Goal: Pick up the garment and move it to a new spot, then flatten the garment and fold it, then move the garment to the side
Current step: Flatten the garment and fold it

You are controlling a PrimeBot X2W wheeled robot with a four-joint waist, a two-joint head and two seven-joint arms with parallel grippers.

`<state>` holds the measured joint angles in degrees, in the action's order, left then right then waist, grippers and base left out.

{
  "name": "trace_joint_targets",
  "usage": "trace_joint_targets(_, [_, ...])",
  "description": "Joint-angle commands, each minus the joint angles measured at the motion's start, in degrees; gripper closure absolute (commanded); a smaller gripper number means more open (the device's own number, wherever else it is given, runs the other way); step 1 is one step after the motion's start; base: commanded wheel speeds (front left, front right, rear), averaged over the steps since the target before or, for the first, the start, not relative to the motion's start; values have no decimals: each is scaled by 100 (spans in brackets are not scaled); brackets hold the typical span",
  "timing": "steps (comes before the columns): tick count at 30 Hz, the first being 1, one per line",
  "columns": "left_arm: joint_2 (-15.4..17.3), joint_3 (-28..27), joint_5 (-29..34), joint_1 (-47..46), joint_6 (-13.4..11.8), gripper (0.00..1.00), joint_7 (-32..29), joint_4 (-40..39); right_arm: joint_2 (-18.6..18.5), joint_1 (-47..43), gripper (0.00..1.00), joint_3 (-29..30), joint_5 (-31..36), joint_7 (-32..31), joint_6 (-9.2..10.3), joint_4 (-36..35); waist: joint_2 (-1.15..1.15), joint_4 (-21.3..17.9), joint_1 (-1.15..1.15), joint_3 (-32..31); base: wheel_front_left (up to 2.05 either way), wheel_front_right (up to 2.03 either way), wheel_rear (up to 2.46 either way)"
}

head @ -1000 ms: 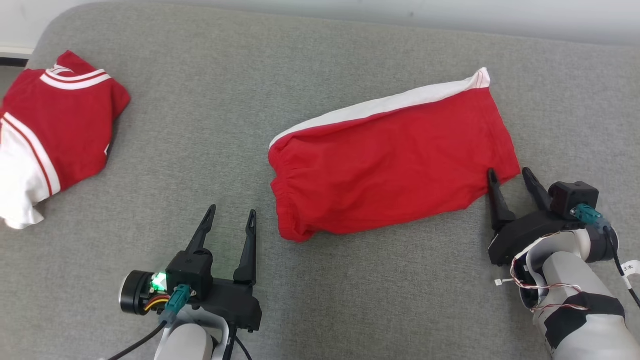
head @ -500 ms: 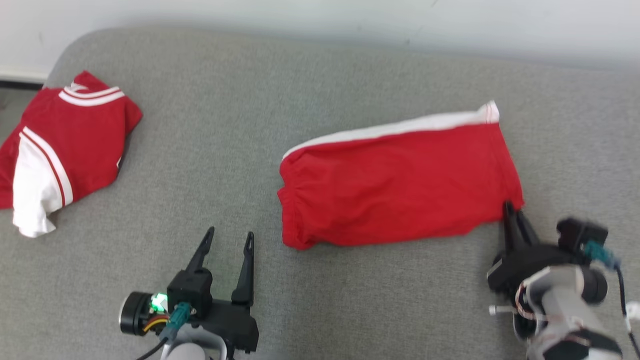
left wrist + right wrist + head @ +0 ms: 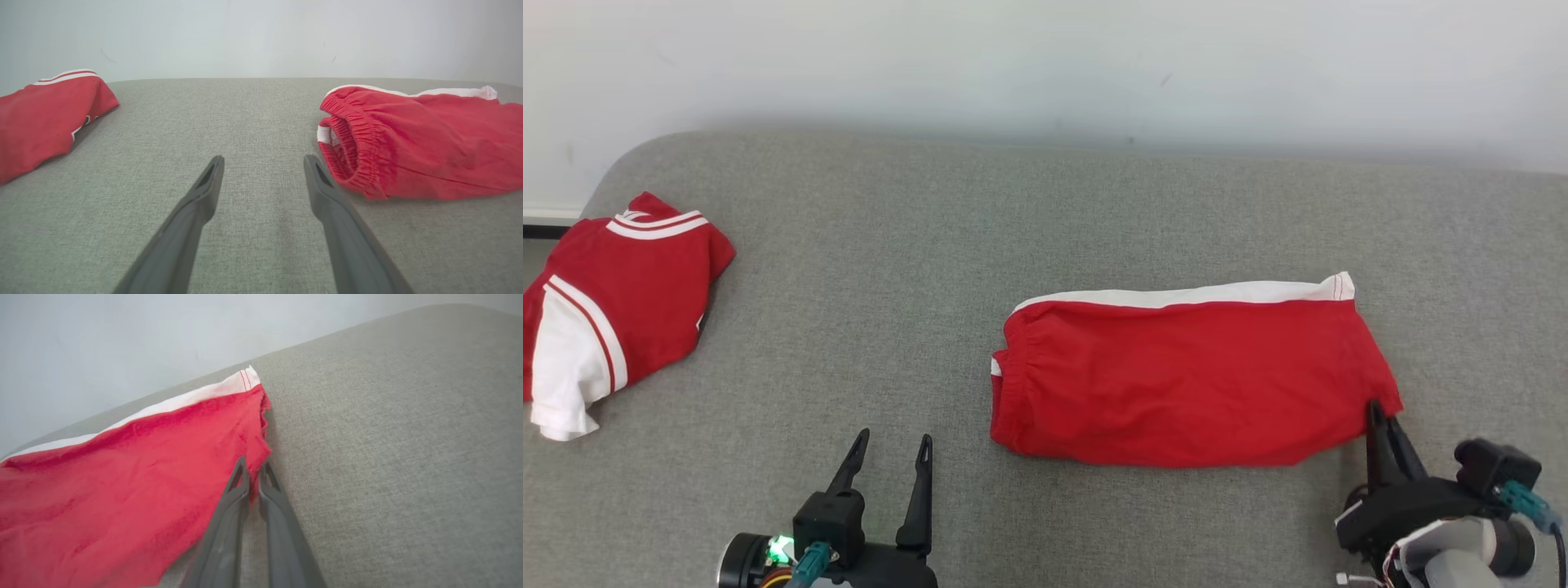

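I read right gripper [image 3: 1377, 408] jaws pinched shut on the near hem corner of the red shorts [image 3: 1184, 384] | wrist low at lower right, fingers pointing away | left gripper [image 3: 893, 439] jaws wide, low, near the waistband | shorts flat on grey cushion [image 3: 890, 245]
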<state>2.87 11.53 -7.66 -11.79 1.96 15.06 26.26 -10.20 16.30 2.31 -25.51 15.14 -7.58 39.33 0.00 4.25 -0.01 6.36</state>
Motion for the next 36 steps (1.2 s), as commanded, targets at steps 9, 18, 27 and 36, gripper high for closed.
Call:
trace_joint_targets(9, [4,63,-167,76,-57,0,17,16,-32,217,100,-1084,357,0,14,-1332,0,291,1,-66,0,0,0])
trace_joint_targets(18, [4,222,-332,117,-137,0,17,55,216,678,100,-2875,281,0,14,-1349,0,840,1,-60,0,0,0])
trace_joint_targets(27, [3,244,-375,76,-206,0,17,87,443,891,0,-3385,28,0,14,-817,0,1097,1,-58,0,0,0])
trace_joint_targets(36, [3,-78,-173,178,-284,0,18,17,259,293,0,-2148,288,0,14,-1285,0,560,1,-143,0,0,0])
